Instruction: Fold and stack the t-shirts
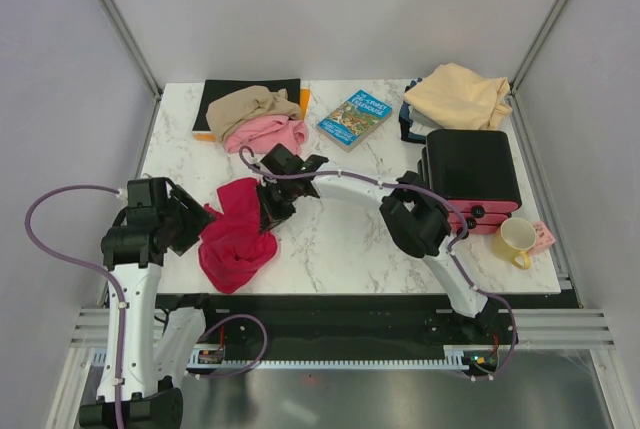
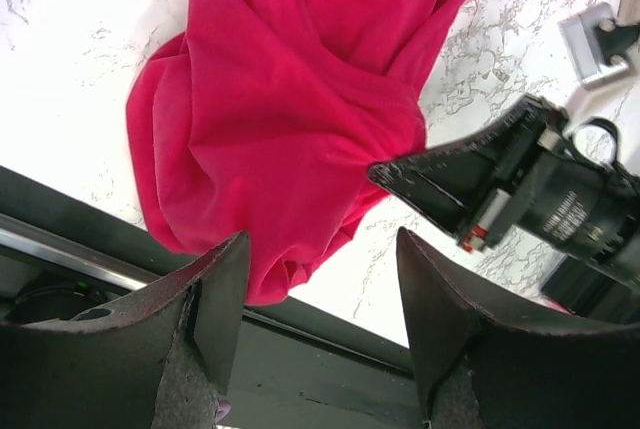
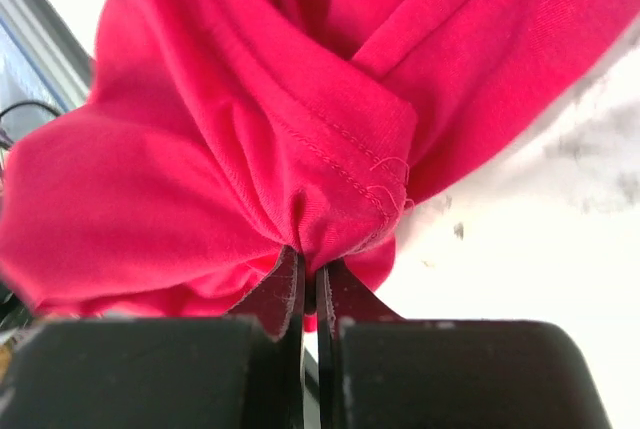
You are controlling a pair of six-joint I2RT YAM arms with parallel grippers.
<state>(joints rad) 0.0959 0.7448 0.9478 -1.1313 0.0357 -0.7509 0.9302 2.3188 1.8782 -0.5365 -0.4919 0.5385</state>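
The crimson red t-shirt (image 1: 235, 237) lies crumpled near the table's front left edge. My right gripper (image 1: 270, 211) reaches across from the right and is shut on a bunched fold of it (image 3: 300, 149); in the right wrist view the cloth is pinched between the fingertips (image 3: 290, 284). My left gripper (image 1: 197, 221) hovers at the shirt's left side, open, with nothing between its fingers (image 2: 225, 279); the red shirt (image 2: 270, 119) lies just beyond them. The pink t-shirt (image 1: 268, 133) and tan-brown t-shirt (image 1: 250, 104) are heaped at the back left. The peach-cream t-shirt (image 1: 460, 95) lies at the back right.
A black mat (image 1: 225, 91) lies under the tan and pink shirts. A blue book (image 1: 354, 119) sits at the back middle. A black box (image 1: 470, 177) and a yellow mug (image 1: 516, 241) stand on the right. The table's front edge (image 2: 330, 334) runs just below the red shirt.
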